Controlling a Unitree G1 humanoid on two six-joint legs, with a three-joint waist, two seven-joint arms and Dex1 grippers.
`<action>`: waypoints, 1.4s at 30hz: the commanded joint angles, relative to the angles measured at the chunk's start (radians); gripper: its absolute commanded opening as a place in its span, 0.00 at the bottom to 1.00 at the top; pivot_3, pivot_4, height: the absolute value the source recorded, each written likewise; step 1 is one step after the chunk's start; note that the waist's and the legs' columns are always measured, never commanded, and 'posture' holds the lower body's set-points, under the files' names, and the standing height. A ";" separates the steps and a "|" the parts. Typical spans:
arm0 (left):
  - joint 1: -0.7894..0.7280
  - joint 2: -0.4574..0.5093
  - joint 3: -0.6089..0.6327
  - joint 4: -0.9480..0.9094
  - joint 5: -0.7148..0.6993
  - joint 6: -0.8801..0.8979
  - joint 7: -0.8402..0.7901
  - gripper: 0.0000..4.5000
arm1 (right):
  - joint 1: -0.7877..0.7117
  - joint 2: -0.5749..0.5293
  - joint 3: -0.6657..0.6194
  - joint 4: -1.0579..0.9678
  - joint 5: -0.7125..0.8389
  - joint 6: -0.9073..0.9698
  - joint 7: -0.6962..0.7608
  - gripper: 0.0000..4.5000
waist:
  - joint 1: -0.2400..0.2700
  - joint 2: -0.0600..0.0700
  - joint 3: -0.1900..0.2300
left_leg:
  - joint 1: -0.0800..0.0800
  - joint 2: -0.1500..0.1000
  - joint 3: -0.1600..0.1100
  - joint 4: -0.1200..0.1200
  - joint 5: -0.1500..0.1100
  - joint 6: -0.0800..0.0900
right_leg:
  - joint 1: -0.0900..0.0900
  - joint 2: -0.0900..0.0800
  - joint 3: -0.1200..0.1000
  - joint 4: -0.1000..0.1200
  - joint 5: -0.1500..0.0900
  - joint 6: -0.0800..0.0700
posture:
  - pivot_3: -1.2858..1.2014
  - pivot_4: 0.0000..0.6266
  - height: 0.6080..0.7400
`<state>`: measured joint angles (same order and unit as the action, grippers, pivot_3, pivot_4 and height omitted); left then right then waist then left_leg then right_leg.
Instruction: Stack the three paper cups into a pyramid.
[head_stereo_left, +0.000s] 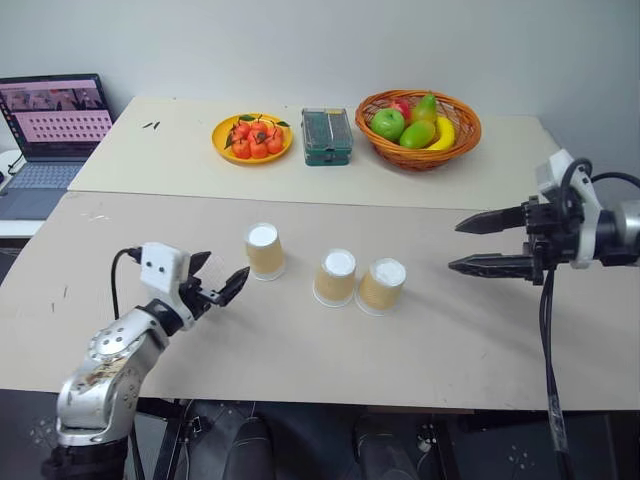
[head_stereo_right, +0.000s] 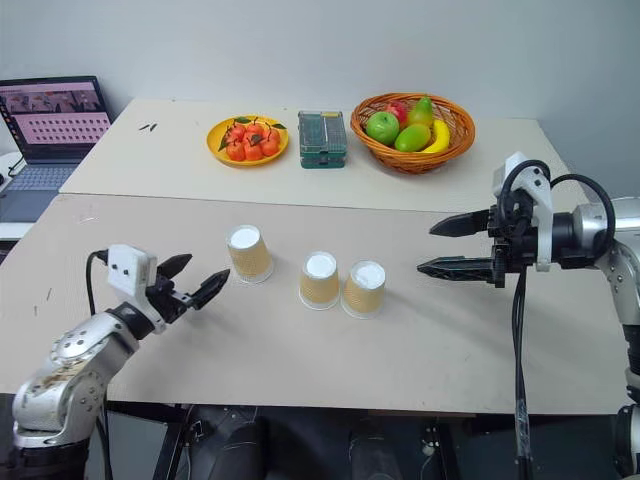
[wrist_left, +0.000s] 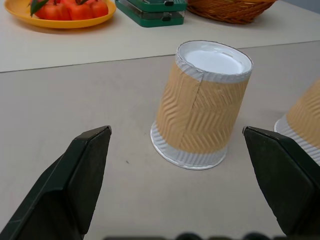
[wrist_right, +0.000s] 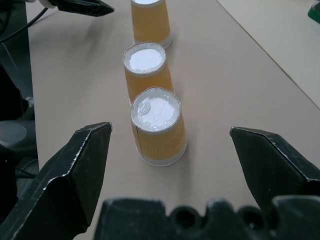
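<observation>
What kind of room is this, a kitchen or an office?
Probably a lab or test room, not a kitchen: plain tables, an open laptop at the side, and paper cups and a fruit basket set out as props.

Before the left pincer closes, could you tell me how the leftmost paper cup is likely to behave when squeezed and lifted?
The leftmost paper cup looks thin-walled and empty, so it is probably very light and may crush under a hard squeeze. Its ribbed tan sleeve should give the open left pincer decent friction. Standing upside down on its wide rim, it seems stable, though a sideways nudge would likely slide it.
</observation>
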<state>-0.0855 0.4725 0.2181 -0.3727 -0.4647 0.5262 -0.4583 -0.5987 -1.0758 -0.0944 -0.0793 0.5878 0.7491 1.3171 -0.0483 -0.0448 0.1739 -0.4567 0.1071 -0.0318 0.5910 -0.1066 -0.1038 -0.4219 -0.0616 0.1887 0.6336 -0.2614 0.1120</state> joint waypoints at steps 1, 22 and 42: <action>-0.064 -0.021 -0.033 0.038 0.035 -0.078 -0.008 1.00 | -0.020 -0.013 -0.049 -0.034 0.024 0.020 -0.030 0.99 | 0.004 0.000 0.000 | 0.000 0.000 0.000 0.000 0.000 0.000 | 0.000 0.000 0.000 0.000 0.000 0.000 | 0.52 0.24 1.00; -0.298 -0.075 -0.166 0.393 0.162 -0.310 -0.130 0.86 | 0.086 -0.019 -0.152 -0.125 0.064 0.017 -0.121 1.00 | 0.011 0.001 0.000 | 0.000 0.000 0.000 -0.001 0.000 0.000 | 0.000 0.000 0.000 0.001 0.005 0.004 | 0.52 0.24 1.00; -0.581 -0.047 -0.201 0.367 0.073 -0.179 -0.293 0.55 | 0.138 -0.004 -0.182 -0.154 0.093 0.007 -0.153 1.00 | 0.013 0.001 0.000 | 0.000 -0.001 -0.001 0.000 0.001 -0.001 | 0.000 0.000 0.000 0.006 0.003 0.005 | 0.52 0.24 1.00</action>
<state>-0.6310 0.4216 0.0276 0.0389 -0.3577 0.3209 -0.7108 -0.4595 -1.0758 -0.2240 -0.1984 0.6523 0.7514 1.1738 -0.0350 -0.0439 0.1734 -0.4569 0.1064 -0.0329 0.5907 -0.1061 -0.1044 -0.4217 -0.0614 0.1881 0.6399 -0.2594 0.1182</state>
